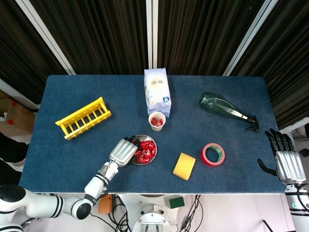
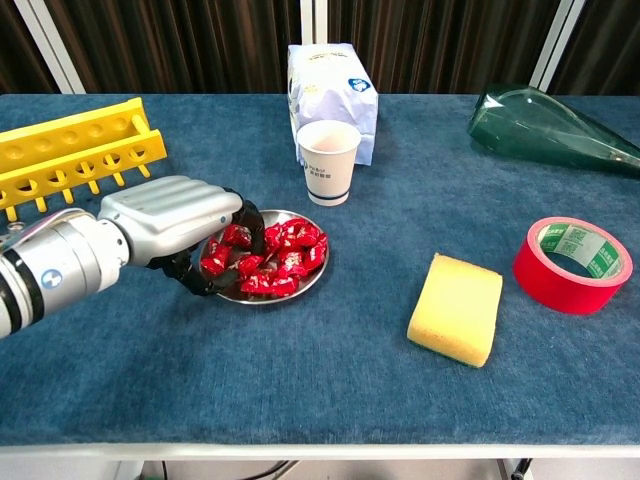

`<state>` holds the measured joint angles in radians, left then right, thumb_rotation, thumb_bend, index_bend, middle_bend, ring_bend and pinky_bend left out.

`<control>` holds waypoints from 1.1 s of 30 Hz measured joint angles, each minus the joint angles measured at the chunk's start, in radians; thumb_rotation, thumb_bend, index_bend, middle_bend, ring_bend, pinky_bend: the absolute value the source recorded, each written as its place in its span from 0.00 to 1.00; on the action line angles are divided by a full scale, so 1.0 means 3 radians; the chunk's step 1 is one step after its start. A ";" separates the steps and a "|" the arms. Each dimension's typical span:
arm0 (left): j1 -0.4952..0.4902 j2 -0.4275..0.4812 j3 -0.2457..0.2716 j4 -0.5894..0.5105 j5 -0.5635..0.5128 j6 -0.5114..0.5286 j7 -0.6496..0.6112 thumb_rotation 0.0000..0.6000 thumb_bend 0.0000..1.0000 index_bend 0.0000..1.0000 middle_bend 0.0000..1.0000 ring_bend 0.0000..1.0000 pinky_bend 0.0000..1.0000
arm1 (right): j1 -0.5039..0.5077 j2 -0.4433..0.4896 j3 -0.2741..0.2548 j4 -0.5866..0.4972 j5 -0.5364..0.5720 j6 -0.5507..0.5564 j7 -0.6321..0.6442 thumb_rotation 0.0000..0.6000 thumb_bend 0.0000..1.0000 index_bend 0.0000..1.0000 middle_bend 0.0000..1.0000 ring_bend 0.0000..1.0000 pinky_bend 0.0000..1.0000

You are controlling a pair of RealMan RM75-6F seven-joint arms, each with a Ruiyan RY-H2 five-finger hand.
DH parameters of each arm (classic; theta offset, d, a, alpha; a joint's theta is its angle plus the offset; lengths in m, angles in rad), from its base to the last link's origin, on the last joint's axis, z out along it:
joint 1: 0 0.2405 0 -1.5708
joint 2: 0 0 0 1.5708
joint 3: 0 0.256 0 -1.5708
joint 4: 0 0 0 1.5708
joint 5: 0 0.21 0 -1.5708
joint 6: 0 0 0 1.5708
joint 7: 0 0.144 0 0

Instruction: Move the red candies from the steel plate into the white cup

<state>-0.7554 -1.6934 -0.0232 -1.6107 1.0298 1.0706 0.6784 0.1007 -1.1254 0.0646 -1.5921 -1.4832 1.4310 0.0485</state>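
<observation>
Many glossy red candies [image 2: 270,258], heaped

The left hand [image 2: 175,222] covers the steel plate's [image 2: 300,287] near-left rim, its fingers [image 2: 243,215] buried among the red candies [image 2: 285,255], grasp unclear.

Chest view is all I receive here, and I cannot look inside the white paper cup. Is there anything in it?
Observer: Yes. From the head view, the white paper cup has a few red wrapped candies at its bottom.
Operator: Thank you. And the right hand? It is outside my picture.
Observer: The right hand is at the right edge of the blue table, near the front corner. Its fingers are spread and it holds nothing.
</observation>
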 measured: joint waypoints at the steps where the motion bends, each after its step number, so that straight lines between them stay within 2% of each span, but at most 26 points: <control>1: 0.0001 -0.0005 -0.0005 0.0007 0.0002 -0.0001 0.0000 1.00 0.32 0.45 0.24 0.14 0.32 | 0.0001 0.0002 0.0000 0.0000 0.0002 -0.0005 0.0002 1.00 0.29 0.00 0.00 0.00 0.00; 9: 0.0019 -0.0035 -0.0049 0.0049 0.0028 0.0005 -0.0014 1.00 0.35 0.56 0.25 0.14 0.32 | 0.0012 0.0007 -0.0003 -0.0001 0.0008 -0.0028 0.0001 1.00 0.29 0.00 0.00 0.00 0.00; 24: 0.0042 0.0125 -0.0157 -0.0310 0.0171 0.0115 -0.0012 1.00 0.35 0.58 0.27 0.14 0.33 | 0.0019 0.0012 -0.0015 -0.0015 0.0005 -0.0045 -0.0013 1.00 0.29 0.00 0.00 0.00 0.00; 28: 0.0009 0.0169 -0.0257 -0.0413 0.0161 0.0144 0.0046 1.00 0.35 0.58 0.27 0.14 0.33 | 0.0013 0.0019 -0.0018 -0.0017 -0.0008 -0.0030 0.0003 1.00 0.29 0.00 0.00 0.00 0.00; 33: -0.0077 0.0223 -0.0461 -0.0521 0.0120 0.0191 0.0136 1.00 0.35 0.58 0.27 0.14 0.33 | 0.0010 0.0032 -0.0015 -0.0013 -0.0007 -0.0024 0.0039 1.00 0.29 0.00 0.00 0.00 0.00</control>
<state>-0.7786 -1.6265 -0.1616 -1.7671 1.0658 1.1278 0.7193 0.1035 -1.1158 0.0600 -1.5961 -1.4852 1.4238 0.0601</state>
